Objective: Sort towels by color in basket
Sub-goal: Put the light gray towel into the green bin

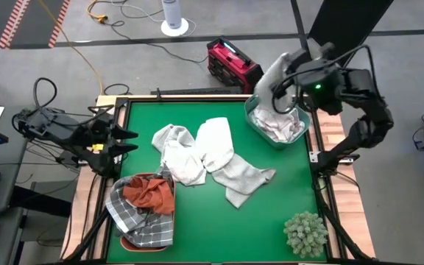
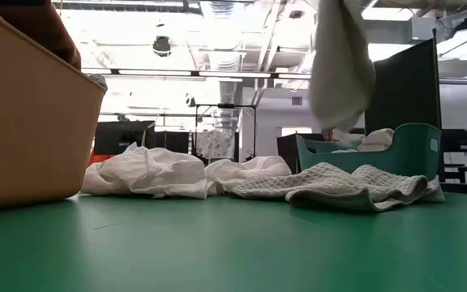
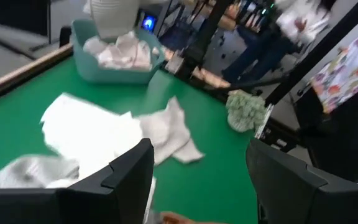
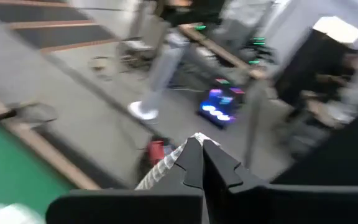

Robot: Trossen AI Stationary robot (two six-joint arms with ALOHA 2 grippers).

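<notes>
My left fingers [image 1: 127, 140] apart, empty, hovering high up and to the side of the orange basket [image 1: 127, 241] that already holds rust [image 1: 150, 193] and grey checked towels [image 1: 135, 219] | between my grippers, three pale towels [image 1: 197, 154] unsorted on counter [image 1: 271, 221] | my right fingers [image 1: 284, 94] clamped on white towel [image 1: 269, 79], hanging above teal basket [image 1: 256, 125] with whites | roughly half done, I judge

green table [image 1: 271, 221], teal basket [image 1: 254, 121], rust-orange towel [image 1: 150, 193], grey checked towel [image 1: 135, 221], white towels [image 1: 213, 143]

The green table [image 1: 271, 221] holds loose towels [image 1: 205, 158], a teal basket [image 1: 255, 124], a tan basket [image 1: 127, 243] and a plant ball [image 1: 305, 233].
</notes>
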